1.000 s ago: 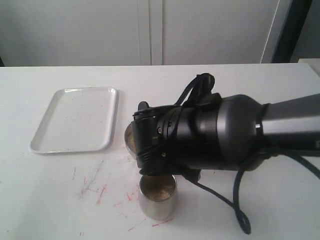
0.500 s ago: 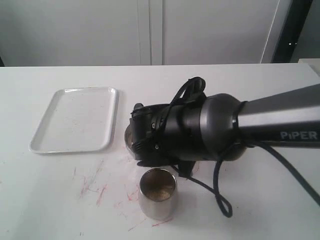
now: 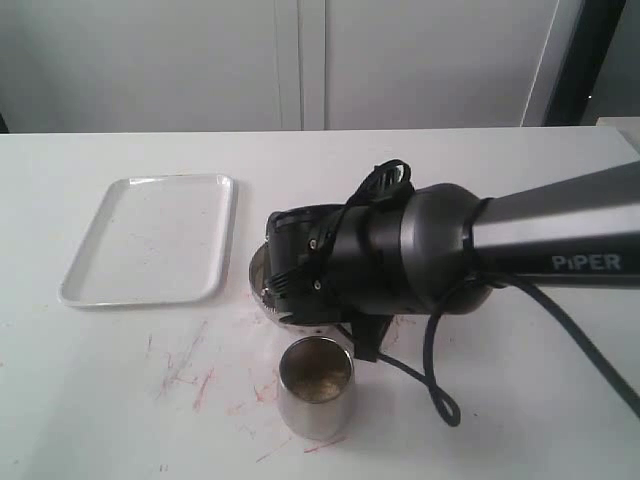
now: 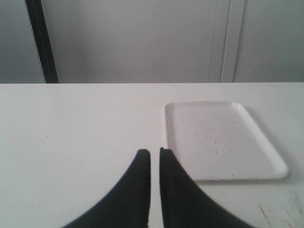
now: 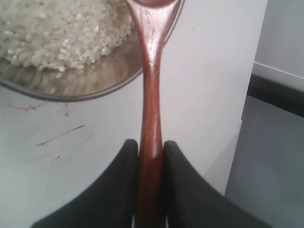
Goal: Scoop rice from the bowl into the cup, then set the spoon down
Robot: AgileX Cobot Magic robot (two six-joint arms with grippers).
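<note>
My right gripper (image 5: 150, 145) is shut on the handle of the reddish-brown wooden spoon (image 5: 151, 90). The spoon's head reaches over the rim of the steel bowl (image 5: 97, 88), just beside the heap of pale rice (image 5: 57, 28). In the exterior view the right arm (image 3: 400, 265) hangs over the bowl and hides all but a strip of its rim (image 3: 257, 278). The steel cup (image 3: 315, 400) stands just in front of the arm, with no rice in it. My left gripper (image 4: 155, 152) is shut on nothing, high over the table.
A flat white tray (image 3: 150, 238) lies left of the bowl; it also shows in the left wrist view, the tray (image 4: 221, 137) just beyond the fingertips. Red marks streak the table (image 3: 190, 365) around the cup. A black cable (image 3: 435, 390) loops down beside the cup.
The right arm has drawn back from over the cup toward the bowl, so the whole cup mouth now shows. The cup and tray have not moved.
</note>
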